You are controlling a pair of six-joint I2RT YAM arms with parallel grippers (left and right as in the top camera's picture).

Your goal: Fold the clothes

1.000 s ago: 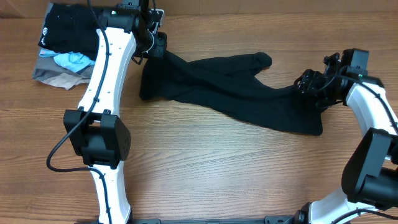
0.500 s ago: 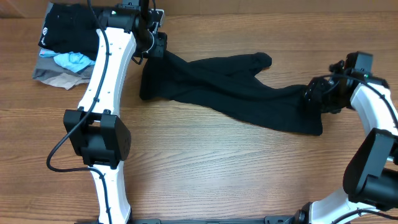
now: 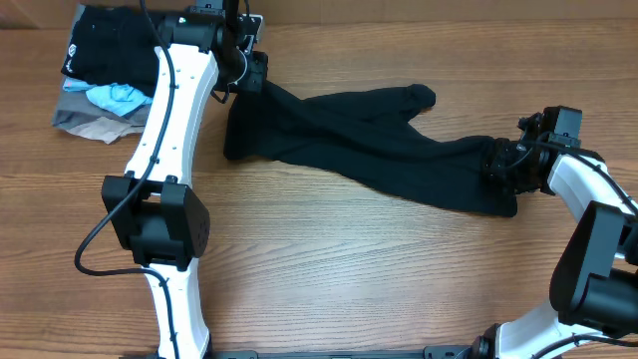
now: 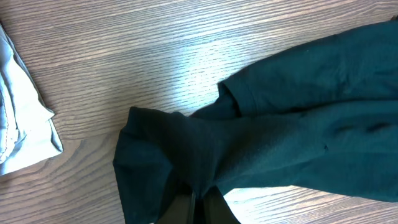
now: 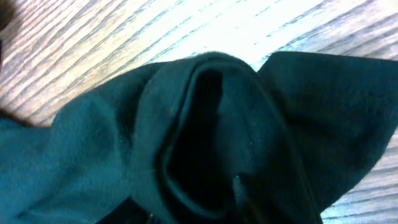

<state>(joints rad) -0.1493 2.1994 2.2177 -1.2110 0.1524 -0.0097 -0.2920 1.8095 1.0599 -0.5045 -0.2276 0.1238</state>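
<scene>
The black garment (image 3: 369, 145) lies stretched in a band across the table, from back left to right. My left gripper (image 3: 255, 76) is shut on its back-left end, and the left wrist view shows the cloth pinched between the fingers (image 4: 199, 210). My right gripper (image 3: 504, 163) is at the garment's right end. In the right wrist view its dark fingers (image 5: 193, 199) stand apart on either side of a loose, hollow fold of the garment (image 5: 205, 124), which is not squeezed. No white label shows.
A stack of folded pieces sits at the back-left corner: a black one with a white logo (image 3: 105, 50), a light-blue one (image 3: 118, 96) and a grey-beige one (image 3: 90, 120). The grey piece's edge also shows in the left wrist view (image 4: 22, 124). Bare wood table (image 3: 349, 279) lies in front.
My right gripper has moved down and toward the table's front, onto the garment's right end. The garment and the left arm have not moved.
</scene>
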